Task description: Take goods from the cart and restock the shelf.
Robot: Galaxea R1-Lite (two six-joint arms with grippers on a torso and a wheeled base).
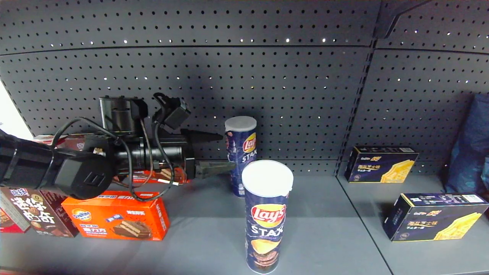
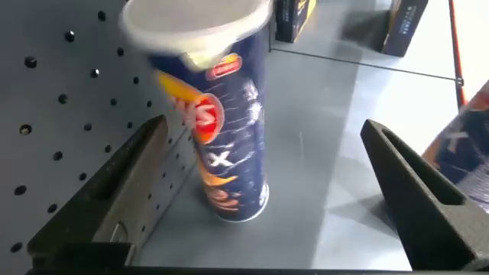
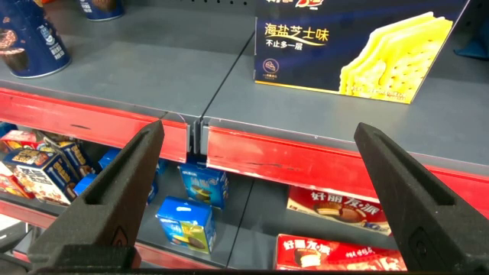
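Two tall dark-blue chips cans with white lids stand on the grey shelf [image 1: 328, 236]: one at the back [image 1: 244, 152] by the pegboard wall, one in front [image 1: 266, 217]. My left gripper [image 1: 228, 150] comes in from the left at the back can's side, open, a finger on either side of its left edge and not closed on it. In the left wrist view that back can [image 2: 229, 130] stands upright just ahead of the open left gripper [image 2: 263, 126], close to the pegboard. My right gripper [image 3: 260, 130] is open and holds nothing, in front of the shelf's red front rail [image 3: 306, 156].
An orange cake box [image 1: 116, 219] and a brown box [image 1: 34, 214] lie under my left arm. Two dark-blue cracker boxes [image 1: 380, 164] [image 1: 435, 221] sit on the right section, a blue bag [image 1: 470, 149] beyond. Lower shelves hold small blue boxes [image 3: 187, 221] and red boxes [image 3: 336, 206].
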